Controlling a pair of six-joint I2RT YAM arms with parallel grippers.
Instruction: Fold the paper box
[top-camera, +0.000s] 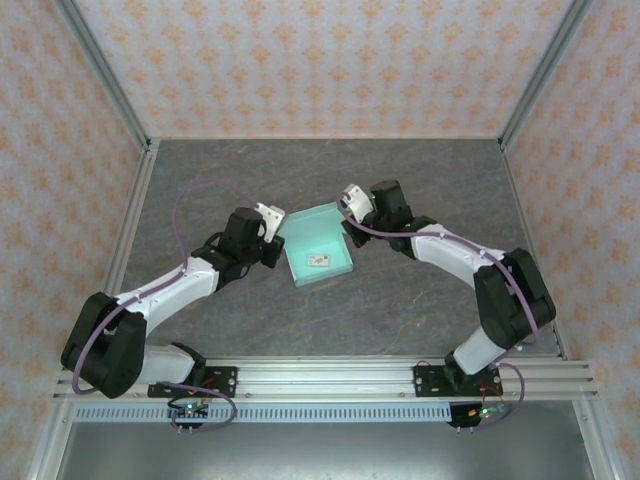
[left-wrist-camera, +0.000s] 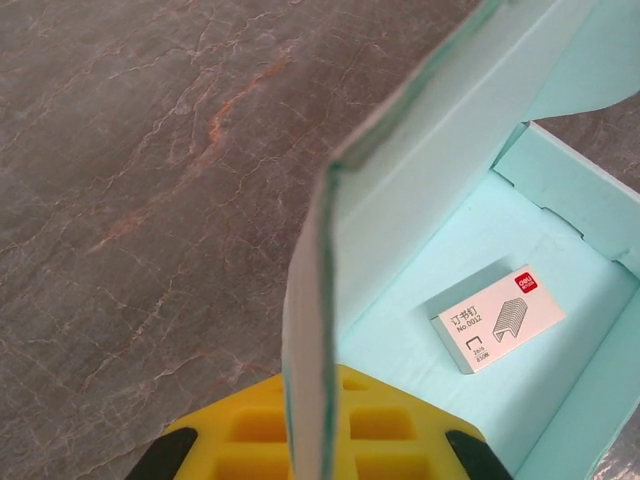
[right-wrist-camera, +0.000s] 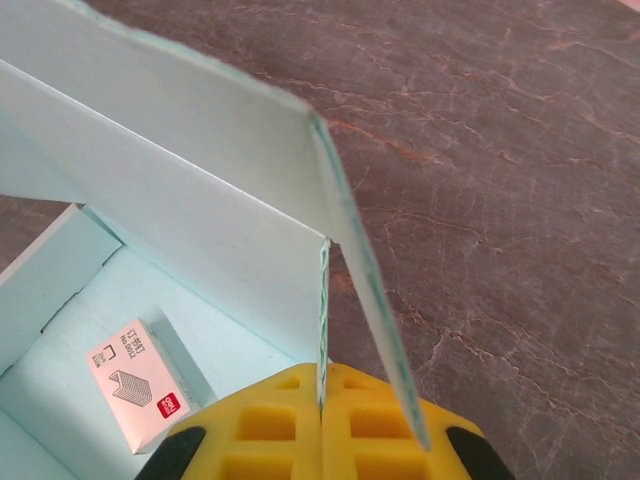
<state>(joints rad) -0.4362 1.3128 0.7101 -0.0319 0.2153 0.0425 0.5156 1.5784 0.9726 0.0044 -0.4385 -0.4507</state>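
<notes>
left pincer (left-wrist-camera: 310, 445) pinched on the left end of the paper box's far panel, right pincer (right-wrist-camera: 322, 430) pinched on the right end of the same panel, box open mid-frame on the surface (top-camera: 400, 300) squarely between them, both arms equally near.

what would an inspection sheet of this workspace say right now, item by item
surface: grey marbled table, no spills seen
job's things: pale mint paper box mid-table, open on top, side walls raised
clutter: small white box of staples lying flat on the paper box's floor
grippers: left gripper shut on the left end of the box's far panel; right gripper shut on a wall panel at the box's far right corner
cables: purple cables run along both arms
surroundings: patterned walls on three sides, aluminium frame rail at the near edge
</notes>
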